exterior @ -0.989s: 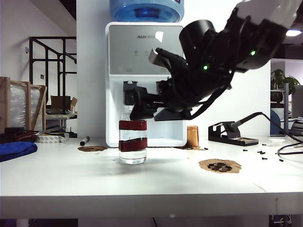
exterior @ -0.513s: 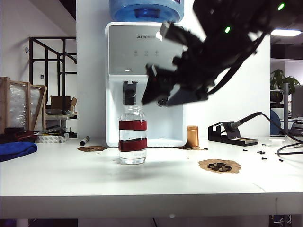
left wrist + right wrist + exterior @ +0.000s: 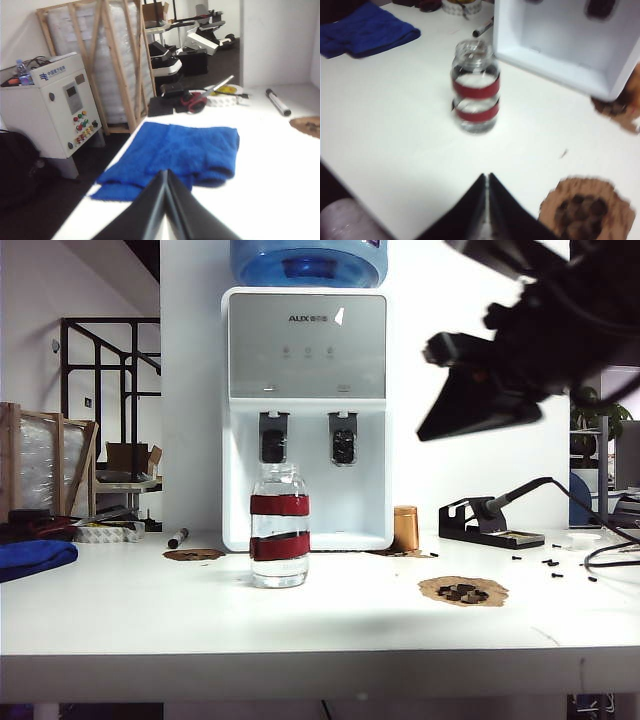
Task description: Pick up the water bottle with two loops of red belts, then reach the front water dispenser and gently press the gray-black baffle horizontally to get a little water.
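Observation:
The water bottle, clear glass with two red bands, stands upright on the white table under the left gray-black baffle of the water dispenser. My right gripper hangs high at the right, well away from the bottle, shut and empty. In the right wrist view its closed tips point toward the bottle from a distance, with the dispenser base behind. My left gripper is shut with nothing in it, pointing toward the blue cloth at the table's left end.
A second baffle sits to the right of the first. A copper cylinder, a soldering stand and a brown mat lie right of the dispenser. A marker and the blue cloth are on the left.
My right arm has risen and pulled back to the upper right, away from the bottle, and its jaws have gone from open to shut. The bottle stays standing in place.

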